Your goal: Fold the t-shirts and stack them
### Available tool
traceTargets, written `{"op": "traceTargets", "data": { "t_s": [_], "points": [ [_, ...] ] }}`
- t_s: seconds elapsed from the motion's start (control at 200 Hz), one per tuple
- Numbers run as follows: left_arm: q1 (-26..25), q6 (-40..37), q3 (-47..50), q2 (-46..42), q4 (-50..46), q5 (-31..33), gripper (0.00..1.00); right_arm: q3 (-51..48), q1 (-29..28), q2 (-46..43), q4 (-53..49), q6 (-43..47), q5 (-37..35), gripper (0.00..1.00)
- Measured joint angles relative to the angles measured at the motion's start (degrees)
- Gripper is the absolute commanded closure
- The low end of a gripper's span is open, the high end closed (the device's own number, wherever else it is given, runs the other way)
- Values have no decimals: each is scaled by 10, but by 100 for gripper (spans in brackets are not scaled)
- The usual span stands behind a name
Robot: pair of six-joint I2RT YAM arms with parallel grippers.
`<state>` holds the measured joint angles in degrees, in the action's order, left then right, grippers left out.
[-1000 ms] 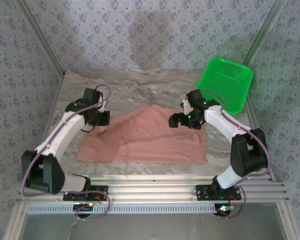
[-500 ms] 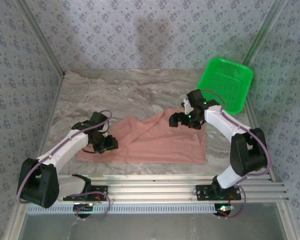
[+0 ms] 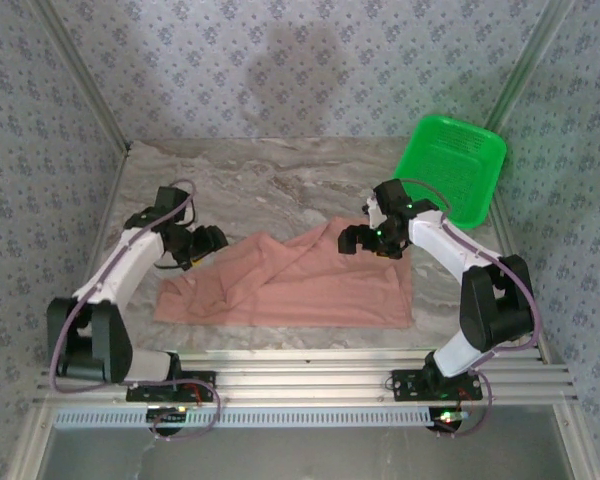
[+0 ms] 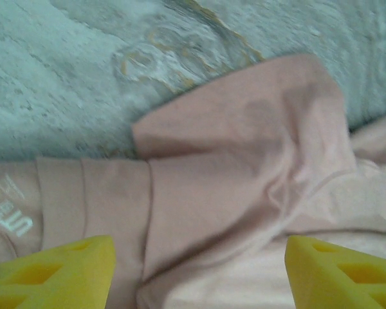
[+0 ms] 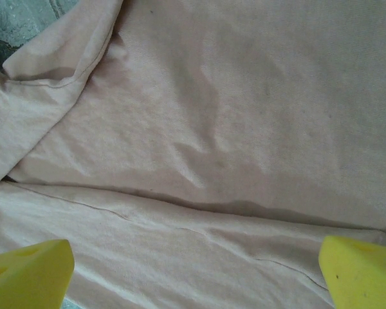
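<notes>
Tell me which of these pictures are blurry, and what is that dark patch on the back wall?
Top external view: sharp and evenly lit; the patch on the patterned wall looks like a soft shadow. Left wrist view: the pink t-shirt and marble table look smeared, yellow fingertips fuzzy. Right wrist view: creases clearer, fingertips blurred.

Bare marble table (image 3: 280, 175) beyond the t-shirt (image 3: 310, 285); green basket (image 3: 450, 170) in the far right corner

Salmon-pink t-shirt (image 3: 300, 285), partly folded.
It lies spread and rumpled on the table (image 3: 280, 180), its left part creased over itself, white lettering (image 4: 9, 219) showing.
</notes>
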<state>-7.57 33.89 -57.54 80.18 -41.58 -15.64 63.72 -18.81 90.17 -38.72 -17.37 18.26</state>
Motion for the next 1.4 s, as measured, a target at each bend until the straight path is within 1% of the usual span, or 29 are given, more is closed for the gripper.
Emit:
{"op": "traceTargets", "data": {
  "t_s": [0.1,0.245,0.355,0.43,0.625,0.894,1.399],
  "points": [
    [14,-4,-10,59,12,-18,41,-2,0,-2,0,0,0,0],
    [16,1,-17,110,30,-61,42,-12,0,-13,0,0,0,0],
    [16,19,2,109,56,-92,43,-21,2,-24,-1,0,0,0],
    [14,29,21,109,67,-102,43,-27,3,-29,-1,0,0,0],
    [14,50,49,111,77,-105,43,-30,5,-29,0,0,0,0],
    [13,87,63,111,140,-108,43,-30,5,-29,0,0,0,0],
    [11,97,65,110,207,-137,44,-32,5,-29,1,0,2,0]
  ]
}}
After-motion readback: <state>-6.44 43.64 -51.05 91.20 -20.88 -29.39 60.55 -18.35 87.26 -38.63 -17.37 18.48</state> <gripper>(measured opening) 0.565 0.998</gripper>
